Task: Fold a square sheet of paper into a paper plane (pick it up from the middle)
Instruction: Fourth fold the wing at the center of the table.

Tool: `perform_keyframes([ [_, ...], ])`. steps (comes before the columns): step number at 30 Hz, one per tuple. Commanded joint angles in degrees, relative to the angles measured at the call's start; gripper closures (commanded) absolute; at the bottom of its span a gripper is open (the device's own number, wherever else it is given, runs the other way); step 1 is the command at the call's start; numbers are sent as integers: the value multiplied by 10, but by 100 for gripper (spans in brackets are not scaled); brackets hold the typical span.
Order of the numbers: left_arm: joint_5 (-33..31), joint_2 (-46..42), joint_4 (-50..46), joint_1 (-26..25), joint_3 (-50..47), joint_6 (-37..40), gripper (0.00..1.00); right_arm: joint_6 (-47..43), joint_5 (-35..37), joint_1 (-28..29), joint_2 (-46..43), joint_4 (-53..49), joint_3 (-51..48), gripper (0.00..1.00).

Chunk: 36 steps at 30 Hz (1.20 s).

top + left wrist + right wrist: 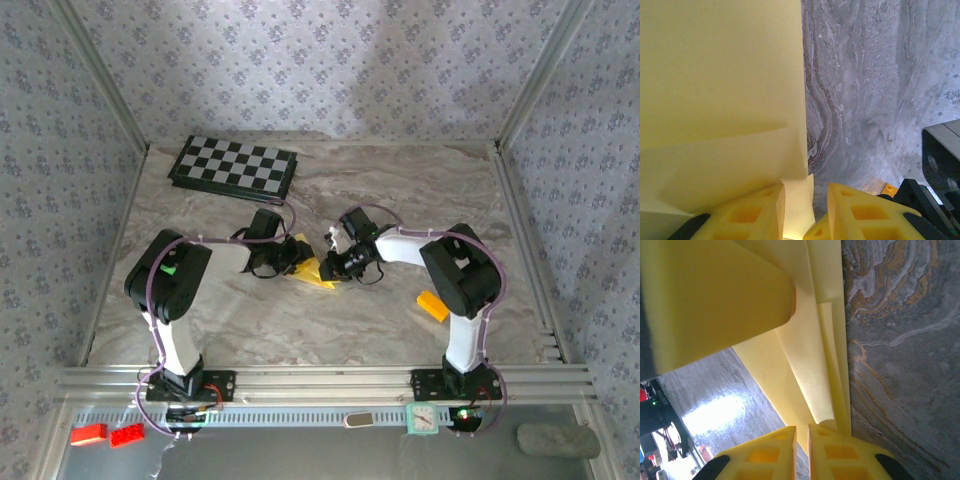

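On the marble table (300, 330), midway between my two arms, the square sheet of paper (318, 272) sits where both tools meet, so I judge this to be a crease-setting step. I'd keep both wrists level, draw the fold taut without tugging, and press along the edge rather than across it, since thin paper skews or tears easily. The sheet is plain pale yellow, doubled into long overlapping layers with one sharp, straight edge. My right gripper (801, 432) looks pinched almost closed on the folded ridge. My left gripper (806, 192) has its jaws a little apart with a paper flap between them, not visibly clamping
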Motion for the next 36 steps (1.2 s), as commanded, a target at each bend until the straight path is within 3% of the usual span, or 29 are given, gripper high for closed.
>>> perform_keyframes([
  [1, 3, 12, -2, 3, 13, 9, 70, -3, 6, 1, 13, -25, 12, 85],
  [36, 22, 9, 20, 3, 27, 17, 67, -2, 5, -4, -37, -27, -22, 84],
])
